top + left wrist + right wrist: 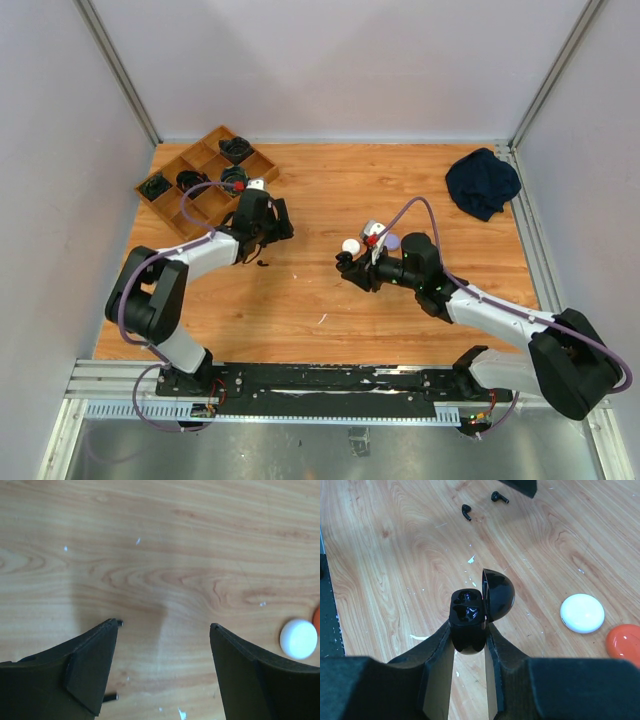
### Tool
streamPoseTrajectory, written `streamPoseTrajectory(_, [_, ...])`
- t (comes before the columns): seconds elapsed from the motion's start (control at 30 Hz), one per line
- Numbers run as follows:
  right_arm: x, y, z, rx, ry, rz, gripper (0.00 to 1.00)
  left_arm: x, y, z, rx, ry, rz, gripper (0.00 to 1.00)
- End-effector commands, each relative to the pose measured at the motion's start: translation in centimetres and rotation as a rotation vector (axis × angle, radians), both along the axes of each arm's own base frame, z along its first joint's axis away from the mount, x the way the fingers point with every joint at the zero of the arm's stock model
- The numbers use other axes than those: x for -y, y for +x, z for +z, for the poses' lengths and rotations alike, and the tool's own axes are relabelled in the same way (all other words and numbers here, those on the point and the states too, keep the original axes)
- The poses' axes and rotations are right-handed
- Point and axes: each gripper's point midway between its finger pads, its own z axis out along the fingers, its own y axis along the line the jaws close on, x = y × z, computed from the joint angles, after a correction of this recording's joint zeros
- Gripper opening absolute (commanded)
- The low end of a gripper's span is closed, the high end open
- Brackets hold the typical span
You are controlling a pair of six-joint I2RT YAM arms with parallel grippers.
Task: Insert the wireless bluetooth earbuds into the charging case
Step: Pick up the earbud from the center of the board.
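Observation:
My right gripper (pixel 469 630) is shut on a black charging case (pixel 468 611). Its lid (pixel 498 595) stands open and both sockets are empty. Two black earbuds (pixel 465 512) (pixel 499 497) lie on the wood farther out, near the tip of the left finger at the top edge of the right wrist view. My left gripper (pixel 165 625) hangs open just above the table with bare wood between its fingers. Only two thin black stems (pixel 120 623) (pixel 111 697) peek out beside its left finger. From above, the left gripper (pixel 275 235) is over a dark earbud (pixel 262 263), and the right gripper (pixel 350 268) holds the case mid-table.
A white round case (pixel 582 613) and an orange one (pixel 625 640) lie to the right of the held case, with a lavender one (pixel 392 241) beside them. A wooden compartment tray (pixel 205 200) holding dark items sits at the back left. A dark cloth (pixel 482 182) lies at the back right.

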Motion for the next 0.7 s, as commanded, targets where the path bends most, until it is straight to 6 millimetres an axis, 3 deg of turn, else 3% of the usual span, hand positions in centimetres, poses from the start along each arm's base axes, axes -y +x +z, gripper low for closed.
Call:
streamPoseTrajectory(0.0, [0.6,1.0,0.3,0.034,0.013,-0.034,0.14,0.3,2.7,0.5,0.034,0.018,-0.011,0.79])
streamPoseTrajectory(0.17, [0.5,1.0,0.0,0.023,0.01,-0.031,0.14,0.7,2.7,-2.0,-0.047,0.041,-0.043,0.79])
streamPoseTrajectory(0.37, [0.5,1.0,0.2,0.028,0.013,-0.034,0.14,0.4,0.9,-4.1,-0.132,0.052,-0.053,0.79])
streamPoseTrajectory(0.67, [0.6,0.9,0.5,0.032,0.017,-0.035,0.14,0.1,-2.4,-4.8,-0.219,0.038,-0.085,0.75])
